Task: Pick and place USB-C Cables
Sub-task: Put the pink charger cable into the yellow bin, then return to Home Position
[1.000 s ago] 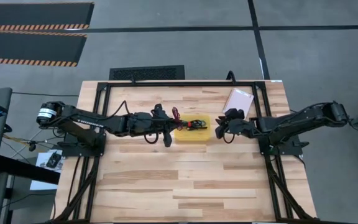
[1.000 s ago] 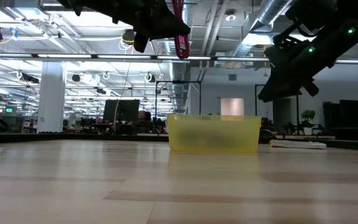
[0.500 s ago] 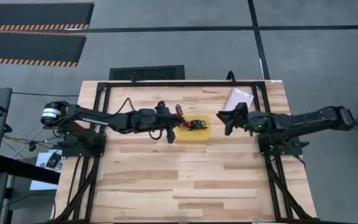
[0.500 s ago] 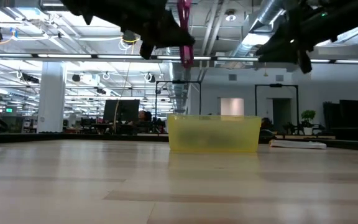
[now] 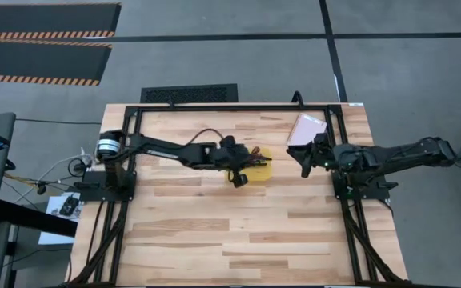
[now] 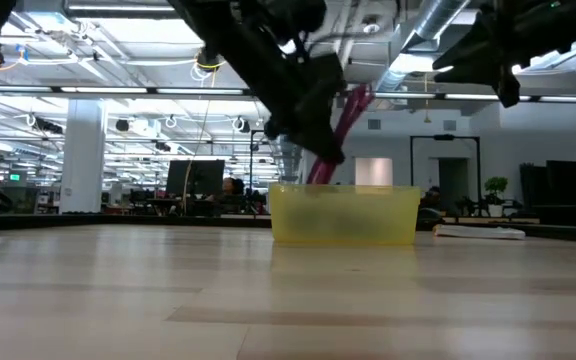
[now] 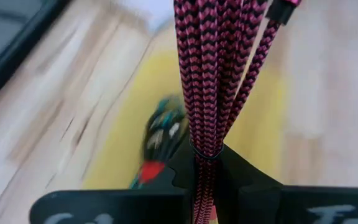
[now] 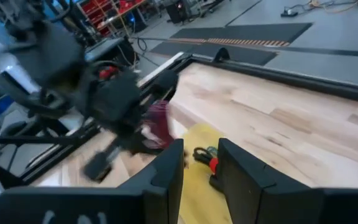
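The left end effector point(image 5: 241, 171) hangs over the middle of the yellow tray point(image 6: 343, 215), pinching the maroon cable point(image 7: 213, 74), whose loops dangle to the tray's rim. Directly beneath it the tray floor already carries a teal cable point(image 7: 166, 127) and a black bundle with a red tie point(image 8: 209, 163), leaving bare yellow beside them. The right end effector point(image 5: 305, 160) hovers well apart on the tray's far side, fingers parted, with open surface point(image 5: 238, 232) below. The pale packet point(image 5: 306, 128) lies behind it.

left tool point(image 5: 242, 170) clamped, right tool point(image 5: 304, 162) parted
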`<move>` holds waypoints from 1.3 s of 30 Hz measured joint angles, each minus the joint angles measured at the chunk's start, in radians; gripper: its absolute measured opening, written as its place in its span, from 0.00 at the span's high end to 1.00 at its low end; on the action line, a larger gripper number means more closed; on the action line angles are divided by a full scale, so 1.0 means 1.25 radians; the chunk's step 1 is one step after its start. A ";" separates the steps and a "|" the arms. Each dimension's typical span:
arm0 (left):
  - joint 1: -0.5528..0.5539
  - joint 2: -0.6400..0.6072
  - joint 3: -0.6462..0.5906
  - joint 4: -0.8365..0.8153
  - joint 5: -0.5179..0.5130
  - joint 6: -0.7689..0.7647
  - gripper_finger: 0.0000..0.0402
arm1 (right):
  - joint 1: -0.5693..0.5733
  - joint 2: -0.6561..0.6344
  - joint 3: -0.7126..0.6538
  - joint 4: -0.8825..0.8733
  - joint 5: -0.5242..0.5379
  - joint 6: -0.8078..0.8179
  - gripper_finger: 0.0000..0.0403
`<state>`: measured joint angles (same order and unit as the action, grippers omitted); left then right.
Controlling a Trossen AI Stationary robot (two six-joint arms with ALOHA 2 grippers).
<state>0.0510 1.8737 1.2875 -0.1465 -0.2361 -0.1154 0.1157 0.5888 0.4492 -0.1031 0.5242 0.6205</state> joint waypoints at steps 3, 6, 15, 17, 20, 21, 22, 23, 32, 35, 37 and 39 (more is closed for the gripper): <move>0.007 0.045 0.057 -0.101 -0.019 0.002 0.98 | 0.011 0.002 0.000 -0.007 0.000 0.000 0.70; 0.011 0.080 0.099 -0.163 -0.027 0.017 0.98 | 0.017 0.004 0.000 -0.015 0.000 0.000 0.70; 0.000 0.138 0.129 -0.222 -0.006 0.071 0.85 | 0.019 0.005 0.000 -0.032 0.011 0.000 0.70; -0.006 0.138 0.126 -0.239 -0.011 0.080 0.76 | 0.019 0.004 0.000 -0.025 0.011 0.000 0.70; -0.012 0.137 0.128 -0.233 -0.014 0.084 0.62 | 0.018 0.000 0.000 -0.027 0.012 0.000 0.70; -0.014 0.137 0.128 -0.235 -0.019 0.083 0.57 | 0.016 -0.003 0.000 -0.026 0.012 0.000 0.70; -0.014 0.135 0.128 -0.241 -0.021 0.080 0.53 | 0.016 -0.003 0.000 -0.024 0.012 0.000 0.70; -0.014 0.131 0.128 -0.245 -0.026 0.071 0.49 | 0.016 -0.006 0.000 -0.025 0.012 0.000 0.70; -0.042 -0.051 0.179 -0.331 -0.107 0.039 0.36 | 0.020 -0.089 0.000 0.008 -0.002 -0.082 0.70; -0.069 -0.184 0.152 -0.308 -0.198 0.054 0.38 | 0.038 -0.155 0.000 0.009 -0.026 -0.146 0.70; -0.084 -0.284 0.117 -0.270 -0.229 0.061 0.39 | 0.057 -0.213 0.000 -0.005 -0.029 -0.194 0.70; -0.098 -0.391 0.055 -0.216 -0.225 0.076 0.40 | 0.080 -0.265 0.001 -0.019 -0.030 -0.235 0.70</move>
<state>-0.0711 1.3853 1.3560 -0.4165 -0.5168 -0.0203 0.2151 0.2581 0.4500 -0.1269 0.4861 0.3264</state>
